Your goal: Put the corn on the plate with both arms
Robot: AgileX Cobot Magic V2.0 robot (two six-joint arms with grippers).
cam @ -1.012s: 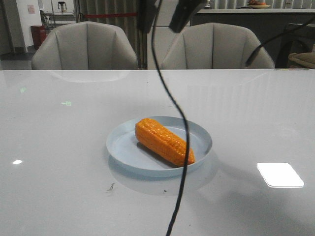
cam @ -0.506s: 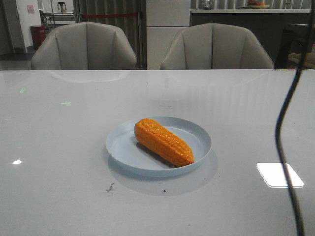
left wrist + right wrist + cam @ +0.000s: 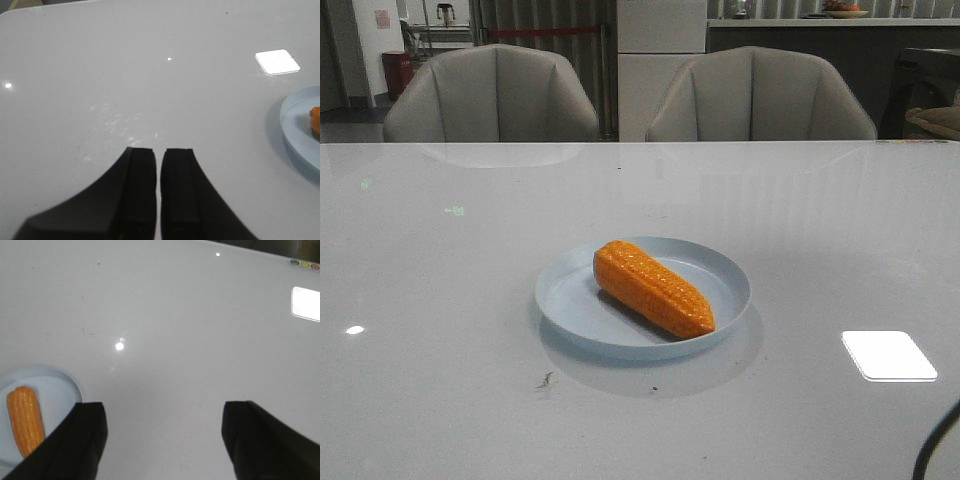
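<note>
The orange corn point(image 3: 652, 287) lies on the pale blue plate point(image 3: 720, 272) in the middle of the table, tapered end towards the front right. Neither gripper shows in the front view. In the left wrist view my left gripper point(image 3: 159, 150) is slightly open and empty over bare table, with the plate's rim point(image 3: 290, 127) and a bit of corn point(image 3: 315, 119) off to one side. In the right wrist view my right gripper point(image 3: 162, 412) is open wide and empty above bare table, apart from the plate point(image 3: 60, 390) and the corn point(image 3: 25, 420).
Two grey chairs point(image 3: 490, 95) point(image 3: 760, 95) stand behind the table's far edge. A bright light reflection point(image 3: 888, 355) lies on the white tabletop at the front right. A black cable point(image 3: 935, 445) curls at the front right corner.
The arm and its hanging black cable have swung from over the plate to the right and almost out of the front view. The corn and the plate have not moved.
</note>
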